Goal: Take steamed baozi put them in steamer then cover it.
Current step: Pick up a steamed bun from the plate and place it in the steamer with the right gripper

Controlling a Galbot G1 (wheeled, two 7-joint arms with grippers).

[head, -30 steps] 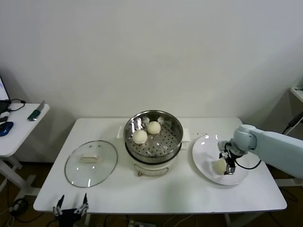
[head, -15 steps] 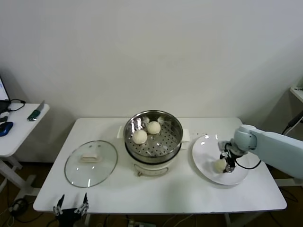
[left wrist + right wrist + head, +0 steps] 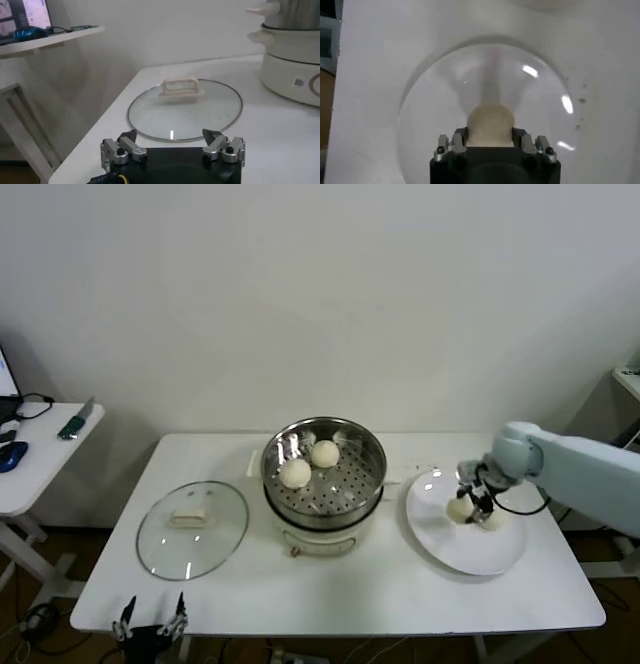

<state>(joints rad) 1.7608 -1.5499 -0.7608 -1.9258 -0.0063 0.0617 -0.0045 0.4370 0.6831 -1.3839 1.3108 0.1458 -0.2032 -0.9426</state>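
Note:
The steamer (image 3: 345, 489) stands mid-table on its cream pot base (image 3: 295, 65), and two baozi (image 3: 295, 473) (image 3: 325, 453) lie in it. My right gripper (image 3: 468, 504) is shut on a third baozi (image 3: 459, 509) (image 3: 490, 120), held a little above the white plate (image 3: 470, 556) (image 3: 445, 90). The fingers (image 3: 460, 136) press on both sides of the bun. The cover (image 3: 192, 529) (image 3: 185, 102) lies flat on the table to the steamer's left, handle up. My left gripper (image 3: 150, 624) (image 3: 169, 137) hangs open at the table's front left edge, near the cover's rim.
A side table (image 3: 40, 449) with a mouse and small items stands off to the far left. The wall runs close behind the main table (image 3: 330, 599). The plate sits near the table's right edge.
My right gripper has shut on the baozi and lifted it off the plate, moving up and slightly back. The left arm has not moved.

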